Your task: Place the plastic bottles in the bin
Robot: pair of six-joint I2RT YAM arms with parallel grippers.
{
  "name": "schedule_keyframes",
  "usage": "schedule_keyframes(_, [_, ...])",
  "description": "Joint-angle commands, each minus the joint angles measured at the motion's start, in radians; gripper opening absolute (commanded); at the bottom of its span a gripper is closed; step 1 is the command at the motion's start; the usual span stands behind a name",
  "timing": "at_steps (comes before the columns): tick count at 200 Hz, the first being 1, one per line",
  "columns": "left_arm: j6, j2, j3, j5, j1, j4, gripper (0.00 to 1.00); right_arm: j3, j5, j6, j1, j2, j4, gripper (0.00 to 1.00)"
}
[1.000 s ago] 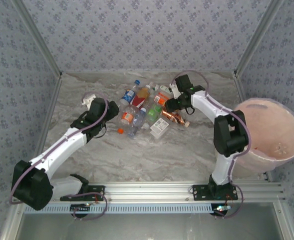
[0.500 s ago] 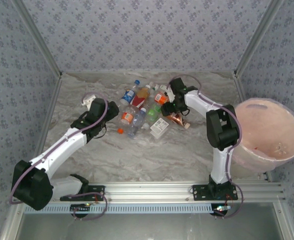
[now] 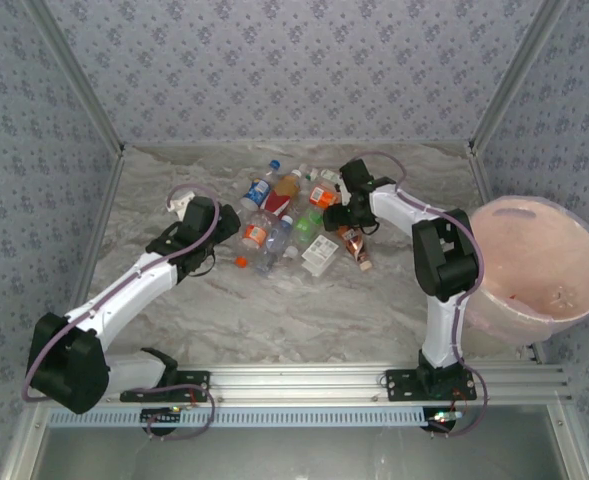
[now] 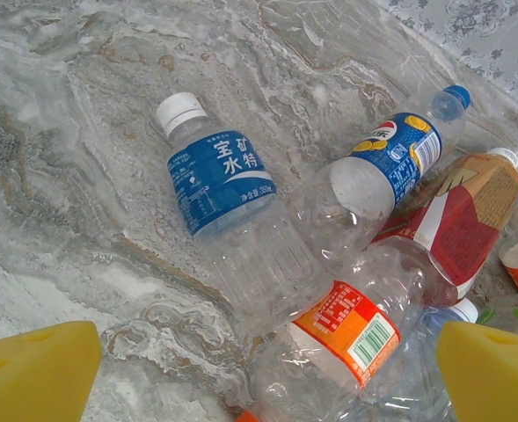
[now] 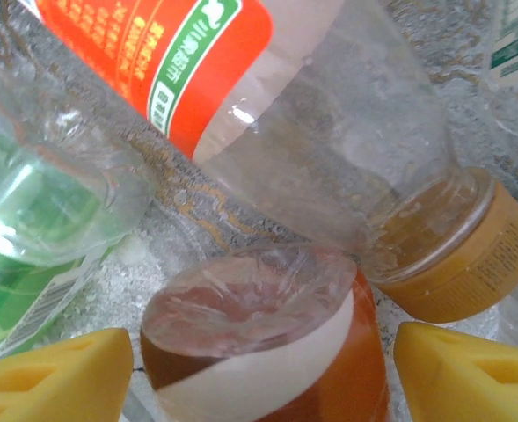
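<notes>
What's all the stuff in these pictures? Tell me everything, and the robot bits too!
plastic bottles: a jumbled heap, more than ten, clear with blue, red, orange or green labels, middle of the table
brown bottle: one, brown with a white band, right end of the heap
bin: one, pale pink, far right of the scene
table: one, grey marble
walls: blue-grey with a flowery pattern, all around
left gripper: one, yellow fingers, open, above a blue-label bottle
right gripper: one, yellow fingers, open, either side of the brown bottle
</notes>
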Motion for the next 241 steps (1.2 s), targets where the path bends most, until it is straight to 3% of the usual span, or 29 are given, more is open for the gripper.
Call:
schedule_keyframes(1, [-0.007, 0.002, -0.003, 0.008, 0.009, -0.001, 0.98, -0.026, 0.153, 0.083, 0.016, 0.042, -0.047, 0.75])
schedule_keyframes(43, [-0.004, 0.002, -0.003, 0.008, 0.01, -0.004, 0.98, -0.077, 0.157, 0.134, 0.017, 0.01, -0.025, 0.68])
schedule_keyframes(127, [-0.001, 0.013, 0.001, 0.023, 0.01, 0.002, 0.98, -0.13, 0.212, 0.169, 0.018, -0.063, -0.026, 0.76])
schedule_keyframes(189, [0.005, 0.017, -0.001, 0.047, 0.01, 0.007, 0.98, -0.177, 0.28, 0.169, 0.026, -0.147, 0.03, 0.58])
schedule_keyframes(241, [0.0, 0.025, -0.003, 0.061, 0.01, 0.015, 0.98, -0.234, 0.345, 0.13, 0.043, -0.312, 0.098, 0.51])
